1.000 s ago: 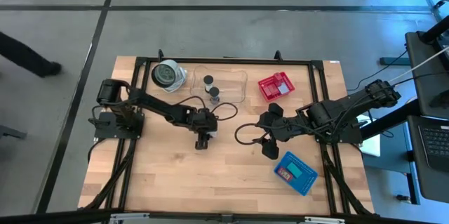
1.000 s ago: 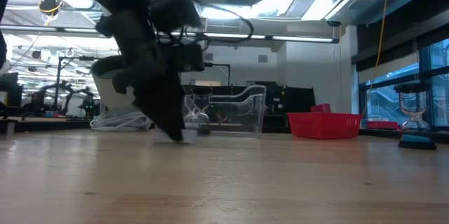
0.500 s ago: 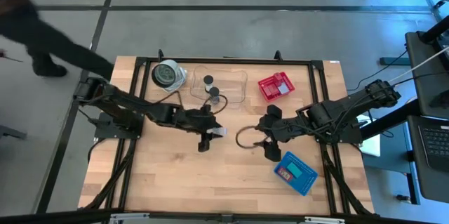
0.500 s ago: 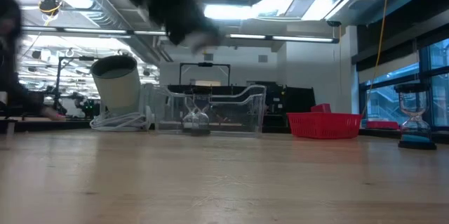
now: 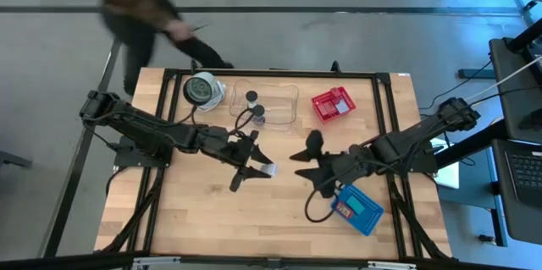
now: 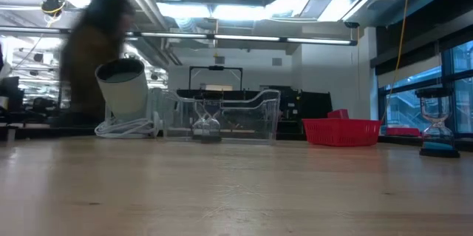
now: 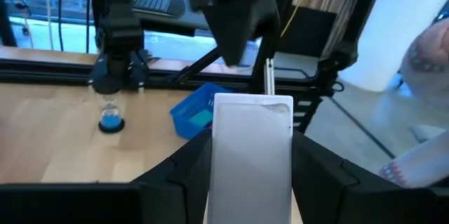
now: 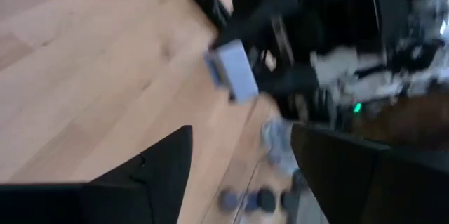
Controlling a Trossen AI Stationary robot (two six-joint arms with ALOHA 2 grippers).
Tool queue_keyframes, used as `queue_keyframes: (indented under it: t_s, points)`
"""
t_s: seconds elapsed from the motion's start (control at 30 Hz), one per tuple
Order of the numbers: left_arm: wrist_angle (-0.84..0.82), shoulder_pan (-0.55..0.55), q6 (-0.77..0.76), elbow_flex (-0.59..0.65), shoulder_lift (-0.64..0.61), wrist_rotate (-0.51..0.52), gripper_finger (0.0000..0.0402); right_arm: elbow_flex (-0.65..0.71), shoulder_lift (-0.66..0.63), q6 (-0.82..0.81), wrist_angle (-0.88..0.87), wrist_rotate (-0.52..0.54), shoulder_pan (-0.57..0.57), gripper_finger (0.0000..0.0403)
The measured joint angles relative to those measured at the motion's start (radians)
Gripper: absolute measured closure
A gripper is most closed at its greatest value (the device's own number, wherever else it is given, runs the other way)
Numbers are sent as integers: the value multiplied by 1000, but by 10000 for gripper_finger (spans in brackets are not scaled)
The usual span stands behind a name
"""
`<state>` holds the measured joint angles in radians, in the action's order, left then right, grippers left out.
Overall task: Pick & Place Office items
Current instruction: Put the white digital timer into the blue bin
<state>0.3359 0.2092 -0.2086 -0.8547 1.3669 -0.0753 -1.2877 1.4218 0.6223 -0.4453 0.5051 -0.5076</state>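
Note:
My left gripper [image 5: 257, 167] is over the table's middle, shut on a pale white-blue rectangular block [image 7: 251, 155], also seen in the high view [image 5: 266, 168] and the right wrist view [image 8: 235, 75]. My right gripper [image 5: 306, 167] faces it from the right, open and empty, a little apart from the block. Two short black-and-white cylinders [image 5: 254, 106] stand in a clear tray [image 5: 284, 105] at the far side. Neither gripper shows in the low view. My left gripper pinches the block's two long sides [image 7: 216, 171] between its two fingers [image 7: 184, 176]. The fingers reach roughly level from the table's left and lie along the block. The block's free end [image 7: 252, 104] sticks out past the fingertips, lifted clear of the table.
A red mesh basket [image 5: 332, 103] sits far right of the tray, a round black-and-silver object [image 5: 201, 90] at the far left, a blue basket [image 5: 357, 209] near right. A small hourglass [image 6: 436, 129] stands at the right. A person [image 5: 140, 3] passes beyond the far edge.
My left gripper has risen from the tabletop with the pale block, tipped from pointing down to roughly level, and gone a little toward the right. My right gripper has swung toward the left and the near edge. A person has walked along the far side.

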Motion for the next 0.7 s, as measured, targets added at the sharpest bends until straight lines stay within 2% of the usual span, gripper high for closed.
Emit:
queue_keyframes:
  t_s: [0.13, 0.23, 0.37, 0.57, 0.7]
  points:
    - [31, 0, -6, 0, 1, -20, 249, 0, 38, 68, 106, -11, 9, 164]
    - [33, 0, -6, -1, 1, -42, 249, 0, 67, 72, 143, -75, 34, 168]
    - [28, 0, -6, -1, 1, -78, 249, 0, 89, 95, 188, -106, 63, 173]
    - [28, -1, -6, -1, 1, -77, 249, 0, 95, 71, 279, -279, 104, 185]
    - [32, -2, 2, -1, 1, -78, 249, 0, 101, 9, 280, -344, 133, 198]
